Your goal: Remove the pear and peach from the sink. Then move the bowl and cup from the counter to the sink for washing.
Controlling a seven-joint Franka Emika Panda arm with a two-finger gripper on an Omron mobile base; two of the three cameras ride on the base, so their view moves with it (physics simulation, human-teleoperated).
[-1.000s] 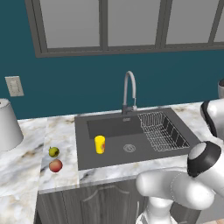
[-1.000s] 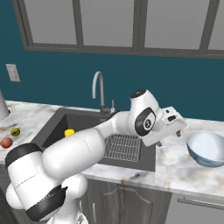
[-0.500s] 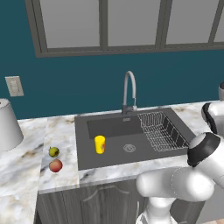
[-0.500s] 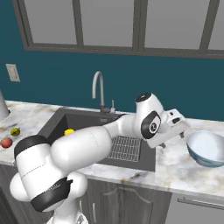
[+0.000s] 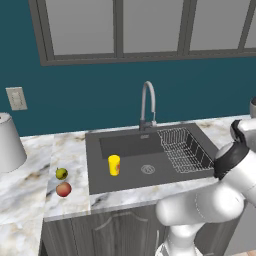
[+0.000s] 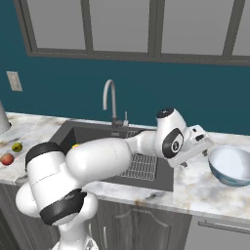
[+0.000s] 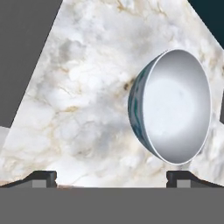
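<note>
gripper (image 7: 111,177) spread wide beside the bowl (image 6: 231,165)
yellow cup (image 5: 114,165) stands in the sink (image 5: 125,176); pear (image 5: 61,173) and peach (image 5: 63,189) lie on the marble counter (image 5: 30,192).

A kitchen: a dark grey rectangular sink (image 5: 145,165) with curved steel faucet (image 5: 147,102) and wire rack (image 5: 186,149), set in a white veined marble counter (image 6: 215,188) over grey cabinets (image 5: 95,235).

Cup (image 6: 75,145) mostly behind arm
</note>
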